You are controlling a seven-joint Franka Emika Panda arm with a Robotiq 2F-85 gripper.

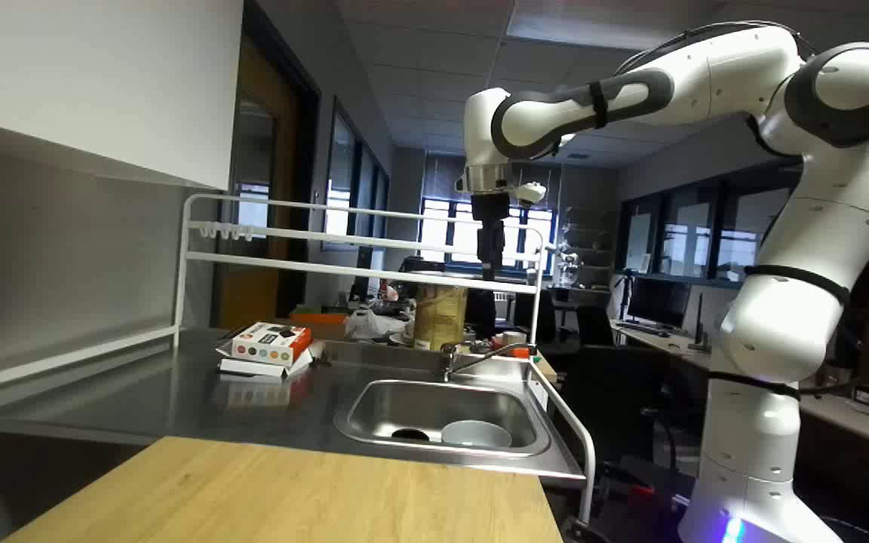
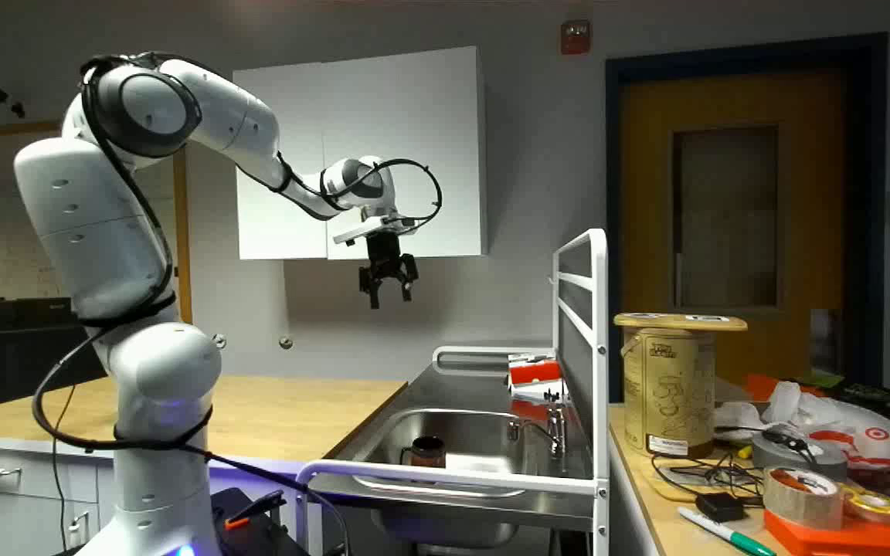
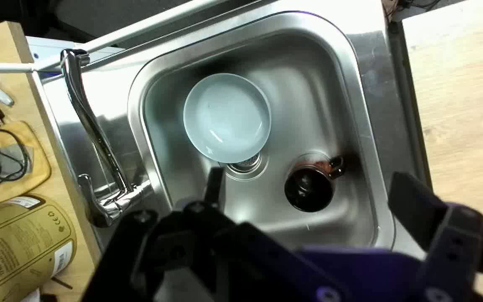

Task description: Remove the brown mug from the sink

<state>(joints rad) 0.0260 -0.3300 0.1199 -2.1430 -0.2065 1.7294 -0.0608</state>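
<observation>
The brown mug (image 3: 308,191) stands in the steel sink (image 3: 304,79), with its dark opening facing up. Its handle points to the upper right in the wrist view. The mug also shows in an exterior view (image 2: 427,455); in an exterior view only its dark rim (image 1: 410,435) shows above the sink's near edge. My gripper (image 2: 391,300) is open and empty, high above the sink. In the wrist view the mug appears between the spread fingers (image 3: 308,174), well below them. The gripper also shows side-on in an exterior view (image 1: 489,275).
A white bowl (image 3: 227,117) sits in the sink beside the mug, partly over the drain. A chrome faucet (image 3: 94,130) and a white rail frame (image 2: 599,347) border the sink. A wooden counter (image 3: 459,109) adjoins it. A red-white box (image 1: 268,343) lies on the steel top.
</observation>
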